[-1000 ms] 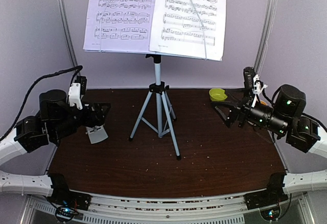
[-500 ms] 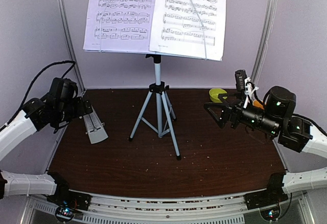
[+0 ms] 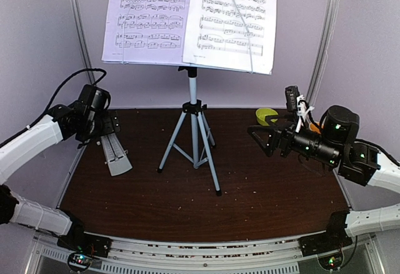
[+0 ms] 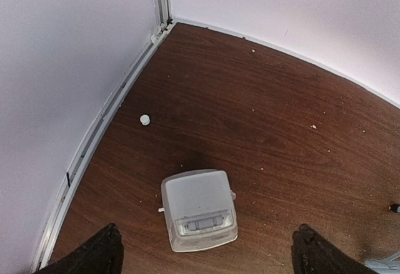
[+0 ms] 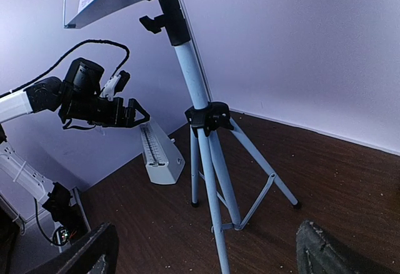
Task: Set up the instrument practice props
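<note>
Your left tool (image 4: 206,229) hangs over the left back corner of the desk (image 4: 262,117) with its jaws spread wide and nothing between them. The metronome (image 4: 200,208) stands upright directly below that tool, clear of both fingers. In the right wrist view its front shows the pendulum and scale bare, so the cover looks to be off. You cannot find the cover itself in any of these views. A small white bit (image 4: 145,119) lies on the desk ahead of the tool, toward the wall.

To the right of that tool, and straight ahead of your right tool, the music stand (image 3: 192,92) is up on its spread tripod, feet on the desk. Both sheet-music pages rest side by side on it. The left page (image 3: 147,17) and the right page (image 3: 231,20) are each crossed by a thin retaining arm.

Your right tool (image 5: 209,246) is open too, empty, and well apart from the stand. The yellow-green bowl (image 3: 267,115) sits just behind it.

So judge the job as nearly or fully done: stand raised, pages placed, metronome set out and uncovered. All that seems left for you is to confirm where the cover lies and pull both arms clear.
</note>
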Controlling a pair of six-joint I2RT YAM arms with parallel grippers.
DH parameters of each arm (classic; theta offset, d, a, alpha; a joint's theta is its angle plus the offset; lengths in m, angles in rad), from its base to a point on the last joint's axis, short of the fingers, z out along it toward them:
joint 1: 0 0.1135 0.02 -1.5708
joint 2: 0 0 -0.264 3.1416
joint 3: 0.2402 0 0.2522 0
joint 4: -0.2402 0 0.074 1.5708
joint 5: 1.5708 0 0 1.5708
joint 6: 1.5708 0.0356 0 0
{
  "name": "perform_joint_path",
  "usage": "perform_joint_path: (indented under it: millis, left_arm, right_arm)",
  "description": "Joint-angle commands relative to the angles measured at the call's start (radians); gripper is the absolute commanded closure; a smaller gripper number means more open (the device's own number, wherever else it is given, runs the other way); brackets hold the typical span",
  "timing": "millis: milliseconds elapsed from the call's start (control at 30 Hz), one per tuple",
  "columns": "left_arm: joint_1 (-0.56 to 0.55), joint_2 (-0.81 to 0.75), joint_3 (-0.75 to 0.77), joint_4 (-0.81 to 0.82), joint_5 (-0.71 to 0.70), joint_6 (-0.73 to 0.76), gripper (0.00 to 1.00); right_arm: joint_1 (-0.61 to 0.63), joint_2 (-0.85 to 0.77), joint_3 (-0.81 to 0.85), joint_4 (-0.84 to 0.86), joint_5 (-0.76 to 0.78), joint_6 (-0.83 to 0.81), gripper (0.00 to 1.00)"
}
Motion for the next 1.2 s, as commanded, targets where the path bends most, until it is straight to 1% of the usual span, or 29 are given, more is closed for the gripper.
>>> perform_joint_path:
  millis: [0, 167, 333, 633, 700, 800, 900, 1033, 1100, 1167]
  left_arm:
    - [0.013, 0.047, 0.043, 0.027, -0.008, 0.01, 0.06]
    - [0.017, 0.098, 0.033, 0.054, -0.002, 0.015, 0.14]
    - [0.025, 0.131, 0.02, 0.069, -0.002, 0.021, 0.2]
    - [0.034, 0.163, -0.027, 0.092, 0.007, 0.041, 0.31]
    - [0.035, 0.141, -0.047, 0.091, 0.006, 0.033, 0.4]
    - [0.035, 0.07, -0.102, 0.104, 0.014, 0.028, 0.57]
    - [0.033, 0.002, -0.142, 0.094, 0.047, 0.043, 0.69]
    - [0.005, -0.09, -0.18, 0.074, 0.104, 0.042, 0.77]
    - [-0.036, -0.121, -0.179, 0.053, 0.105, 0.03, 0.79]
    - [-0.103, -0.148, -0.176, 0.042, 0.094, 0.022, 0.82]
  right_arm:
    - [-0.004, 0.004, 0.006, 0.038, -0.013, 0.018, 0.0]
    - [-0.004, 0.003, 0.005, 0.039, -0.014, 0.024, 0.0]
    - [-0.004, -0.001, 0.0, 0.034, -0.016, 0.025, 0.0]
    - [-0.004, -0.003, -0.002, 0.032, -0.02, 0.022, 0.0]
    - [-0.004, -0.004, -0.002, 0.031, -0.02, 0.02, 0.0]
    - [-0.004, -0.009, -0.003, 0.028, -0.017, 0.017, 0.0]
    - [-0.003, -0.006, -0.005, 0.031, -0.016, 0.015, 0.0]
    - [-0.004, 0.011, 0.003, 0.035, -0.032, 0.01, 0.0]
    - [-0.004, 0.019, 0.007, 0.035, -0.037, 0.005, 0.0]
    - [-0.004, 0.025, 0.011, 0.035, -0.04, 0.001, 0.0]
